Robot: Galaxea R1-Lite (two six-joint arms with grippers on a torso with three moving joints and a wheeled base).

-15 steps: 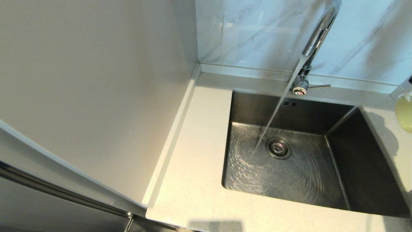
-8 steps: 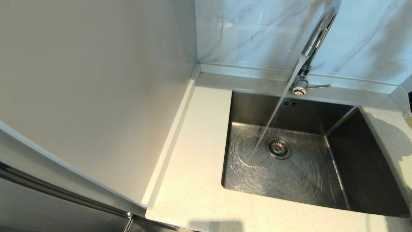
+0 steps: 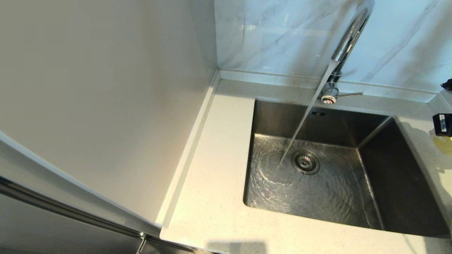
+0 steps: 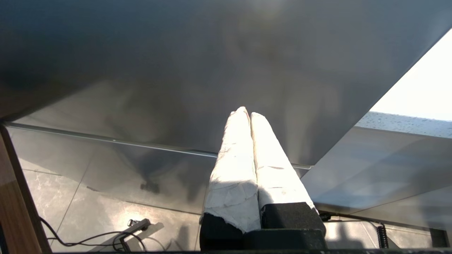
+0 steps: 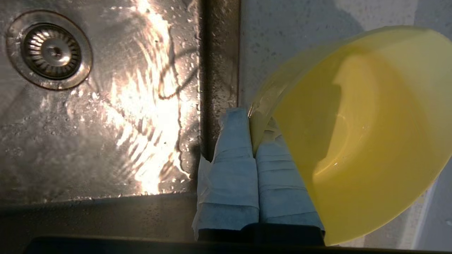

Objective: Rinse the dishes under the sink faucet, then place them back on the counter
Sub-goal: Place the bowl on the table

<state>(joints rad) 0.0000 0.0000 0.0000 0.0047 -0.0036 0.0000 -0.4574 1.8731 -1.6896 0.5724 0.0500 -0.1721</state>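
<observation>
Your right gripper (image 5: 251, 116) has its taped fingers (image 5: 231, 165) pinched together on the rim of the yellow bowl (image 5: 360, 134). One finger lies outside the wall, the other inside it, and the rim edge sits right at the fingertips. The bowl is tilted, with its hollow turned toward the wrist camera, and it hangs over the counter (image 5: 282, 38) just beside the sink (image 5: 106, 141) edge. From the head view you get only a dark part of that arm (image 3: 443, 124) at the far right border, over the counter to the right of the sink, with part of the yellow bowl below it.

Water runs from the faucet (image 3: 348, 42) in a slanted stream and lands just beside the drain (image 3: 305, 162), well apart from your right fingers; the sink floor is rippled and wet.

Your left gripper (image 4: 249, 114) is parked low beside a grey cabinet panel (image 4: 212, 70), fingers pressed together with nothing between them, pointing mostly sideways and a little down.
</observation>
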